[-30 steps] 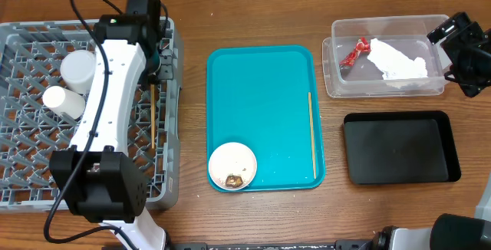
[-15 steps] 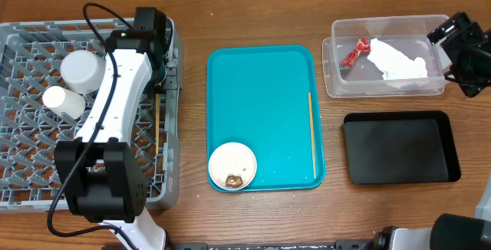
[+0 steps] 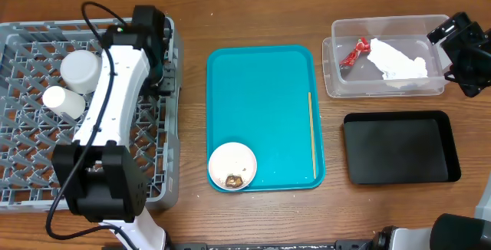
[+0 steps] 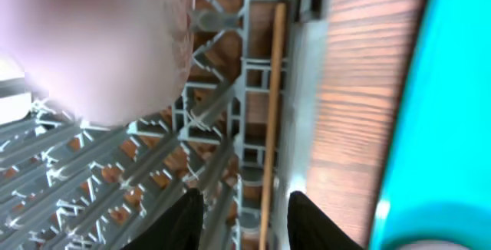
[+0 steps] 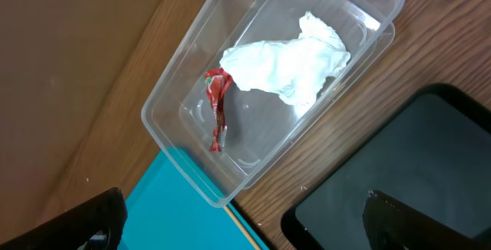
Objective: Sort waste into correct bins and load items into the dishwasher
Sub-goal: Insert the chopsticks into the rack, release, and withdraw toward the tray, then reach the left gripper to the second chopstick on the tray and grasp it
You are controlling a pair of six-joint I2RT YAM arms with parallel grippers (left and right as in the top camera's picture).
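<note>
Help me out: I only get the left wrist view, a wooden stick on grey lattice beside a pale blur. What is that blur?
Observer: Overhead, it is a white bowl, with a small white cup next to it.
Operator: Any more sticks?
Observer: One, a chopstick along the right side of the teal tray.
Operator: And the rubbish?
Observer: A red wrapper and a white napkin lie in the clear tub.

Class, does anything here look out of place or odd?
The chopsticks are split up: one chopstick lies in the grey dish rack by its right wall, the other chopstick on the teal tray. The plate carries a brown scrap.
</note>
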